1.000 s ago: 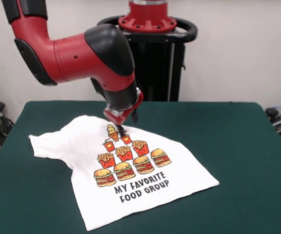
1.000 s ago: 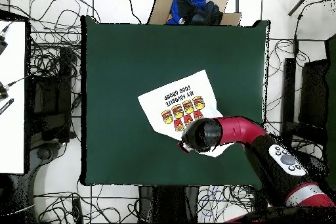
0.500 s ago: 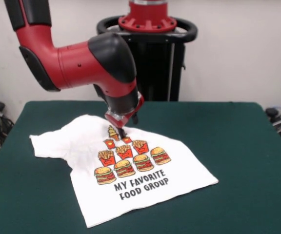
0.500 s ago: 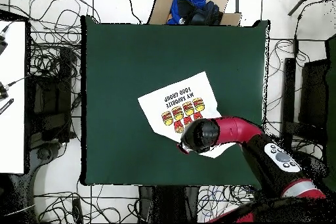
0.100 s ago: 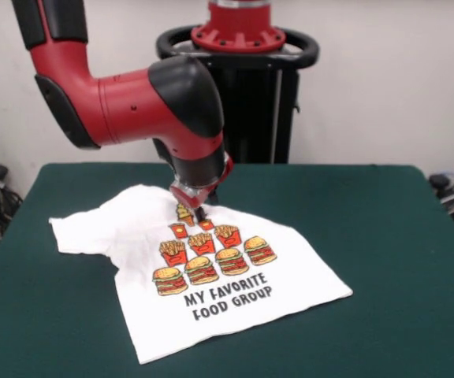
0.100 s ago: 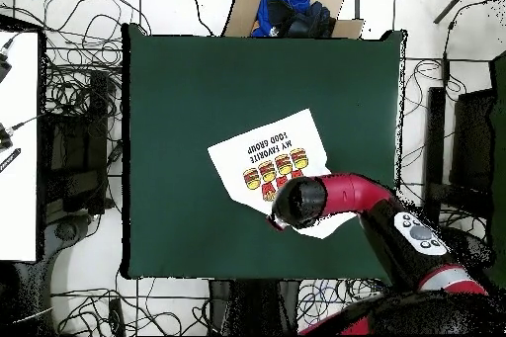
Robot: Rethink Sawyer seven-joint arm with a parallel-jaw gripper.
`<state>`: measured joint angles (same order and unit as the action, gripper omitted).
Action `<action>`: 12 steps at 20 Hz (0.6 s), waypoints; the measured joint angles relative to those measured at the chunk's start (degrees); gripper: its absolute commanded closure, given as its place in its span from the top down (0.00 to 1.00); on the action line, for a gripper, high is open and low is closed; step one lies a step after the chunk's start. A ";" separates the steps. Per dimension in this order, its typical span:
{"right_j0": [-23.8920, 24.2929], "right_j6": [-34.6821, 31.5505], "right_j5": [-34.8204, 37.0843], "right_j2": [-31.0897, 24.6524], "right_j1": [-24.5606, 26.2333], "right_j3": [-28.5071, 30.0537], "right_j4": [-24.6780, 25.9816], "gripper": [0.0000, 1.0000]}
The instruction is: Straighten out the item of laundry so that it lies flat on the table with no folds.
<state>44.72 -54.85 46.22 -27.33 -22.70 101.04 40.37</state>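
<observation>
On the green table (image 5: 385, 236), T-shirt (image 5: 235, 315) under the hand (image 5: 199, 213), grip unclear.

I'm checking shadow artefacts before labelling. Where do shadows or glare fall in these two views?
Front view: soft, even light, with a faint shadow on the T-shirt under the gripper and a dull sheen on the arm. Overhead view: flat light, no glare on the table.
</observation>
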 measured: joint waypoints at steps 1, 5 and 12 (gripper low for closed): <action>-0.10 0.00 -0.17 0.11 0.01 -0.13 0.00 0.00; -0.41 0.00 -0.33 0.39 0.05 -0.17 0.00 0.00; -0.65 0.00 -0.70 0.85 0.06 -0.17 -0.02 0.00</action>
<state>44.07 -54.85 45.52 -26.48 -22.65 100.87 40.35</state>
